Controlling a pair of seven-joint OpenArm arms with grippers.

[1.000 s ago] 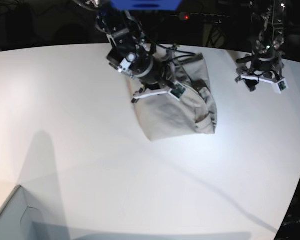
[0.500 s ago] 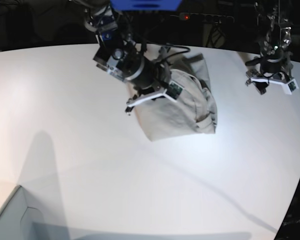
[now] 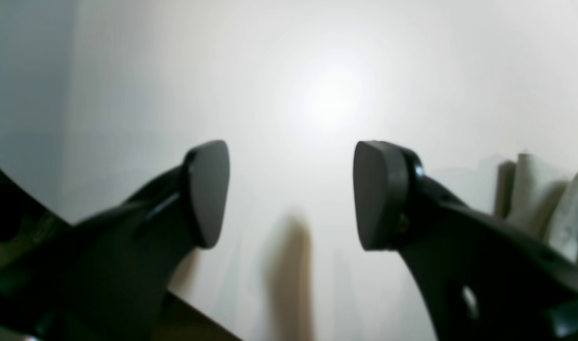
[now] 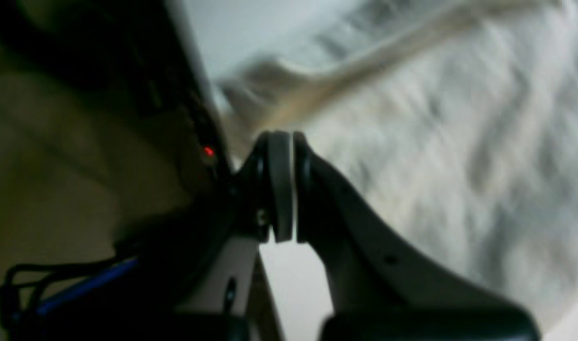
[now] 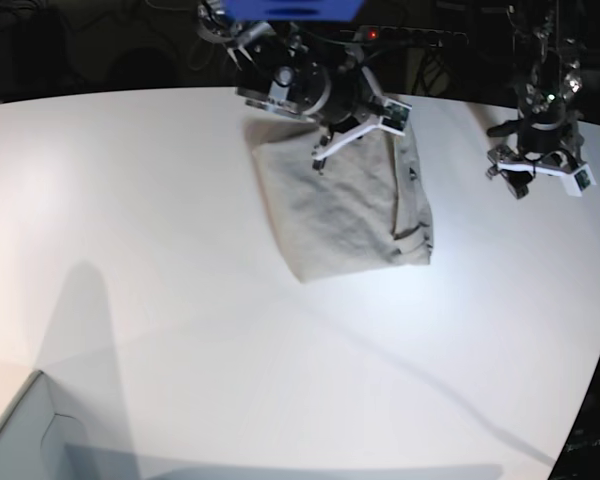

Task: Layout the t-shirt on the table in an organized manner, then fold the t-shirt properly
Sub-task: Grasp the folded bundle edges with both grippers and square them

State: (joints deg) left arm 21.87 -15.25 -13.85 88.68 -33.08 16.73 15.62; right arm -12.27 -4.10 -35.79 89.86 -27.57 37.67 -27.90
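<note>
The t-shirt (image 5: pixel 345 210) lies folded into a compact light grey-beige block on the white table (image 5: pixel 180 300), slightly right of the middle. My right gripper (image 5: pixel 352 140) hangs over the shirt's far edge, holding the cloth. In the right wrist view this gripper (image 4: pixel 282 184) is shut, pads pressed together with cloth between them, and the blurred t-shirt (image 4: pixel 436 142) fills the background. My left gripper (image 5: pixel 533 178) hovers to the right of the shirt. Its jaws stand wide open over bare table (image 3: pixel 327 94) in the left wrist view, the gripper (image 3: pixel 293 194) holds nothing, and a bit of t-shirt (image 3: pixel 545 199) shows at the right edge.
A grey box corner (image 5: pixel 20 440) sits at the near left of the table. Beyond the curved far edge (image 5: pixel 130 95) is a dark space with cables and a red light (image 5: pixel 373 34).
My right arm has swung back toward the far edge. The cloth it grips is now drawn that way too. The left gripper shifted slightly right, then held still.
</note>
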